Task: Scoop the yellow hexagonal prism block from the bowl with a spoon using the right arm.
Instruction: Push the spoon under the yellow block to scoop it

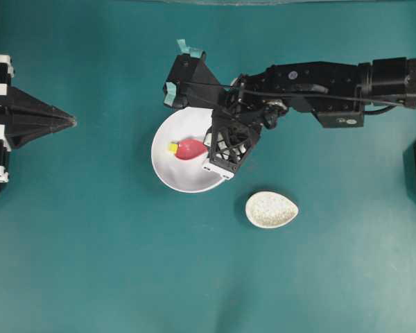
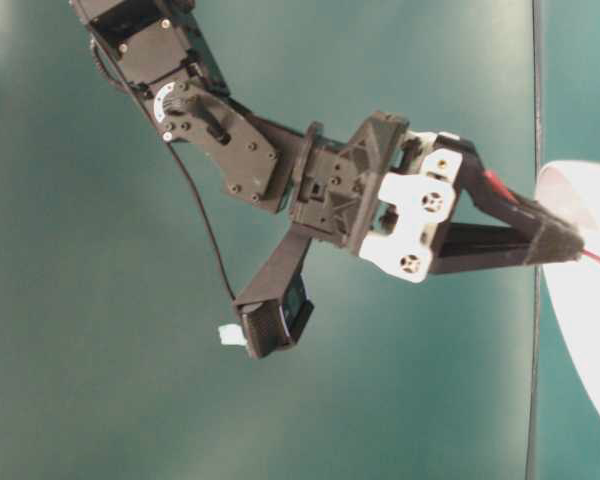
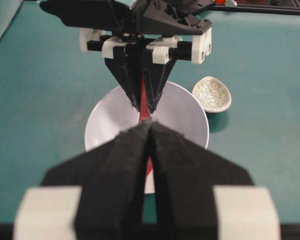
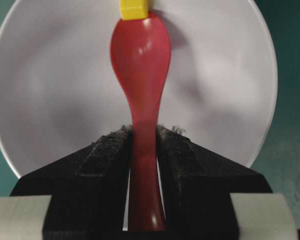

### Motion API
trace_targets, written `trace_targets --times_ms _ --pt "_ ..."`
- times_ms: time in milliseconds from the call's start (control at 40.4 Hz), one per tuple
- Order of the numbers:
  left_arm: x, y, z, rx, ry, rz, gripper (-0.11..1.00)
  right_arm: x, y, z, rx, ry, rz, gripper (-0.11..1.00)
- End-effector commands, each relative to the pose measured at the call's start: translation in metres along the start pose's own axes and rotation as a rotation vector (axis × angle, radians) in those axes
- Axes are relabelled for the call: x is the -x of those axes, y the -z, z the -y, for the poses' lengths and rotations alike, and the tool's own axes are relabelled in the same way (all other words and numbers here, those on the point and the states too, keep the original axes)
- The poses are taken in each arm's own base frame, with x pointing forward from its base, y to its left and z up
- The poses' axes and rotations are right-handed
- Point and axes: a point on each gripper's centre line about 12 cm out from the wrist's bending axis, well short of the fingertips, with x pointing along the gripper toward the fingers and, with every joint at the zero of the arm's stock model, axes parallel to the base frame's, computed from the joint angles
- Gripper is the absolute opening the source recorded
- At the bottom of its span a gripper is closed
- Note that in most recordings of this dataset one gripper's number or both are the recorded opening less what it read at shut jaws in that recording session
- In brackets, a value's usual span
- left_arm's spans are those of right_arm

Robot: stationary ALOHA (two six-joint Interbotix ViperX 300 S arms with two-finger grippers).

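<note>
While the right hand (image 4: 144, 150) clamps the pink-red spoon (image 4: 140, 60) by its handle, the scoop sits down inside the white bowl (image 1: 168, 165) at frame centre of the overhead view, its tip touching the yellow block (image 1: 173, 147) on the bowl's left side. Block isn't in the scoop yet. Lower right of the bowl, a speckled dish (image 1: 271, 209) rests apart on the teal desk (image 1: 111, 263). Far left, the left hand (image 1: 68, 123) is parked, pinched closed on nothing.

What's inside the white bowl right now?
Inside the bowl: the spoon, its scoop tip against the yellow block, which sits outside the scoop. The right hand grips the handle, and the arm hides the bowl's right side from overhead.
</note>
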Motion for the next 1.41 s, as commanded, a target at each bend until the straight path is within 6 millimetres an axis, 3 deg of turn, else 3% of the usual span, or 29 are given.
trace_targets --times_ms 0,1385 --pt "-0.001 -0.012 -0.001 0.000 -0.003 0.029 -0.01 0.018 -0.006 -0.003 -0.001 -0.017 0.061 0.24" --pt "-0.001 -0.010 -0.001 0.000 -0.003 0.017 -0.01 0.023 0.016 0.004 -0.058 -0.066 0.218 0.24"
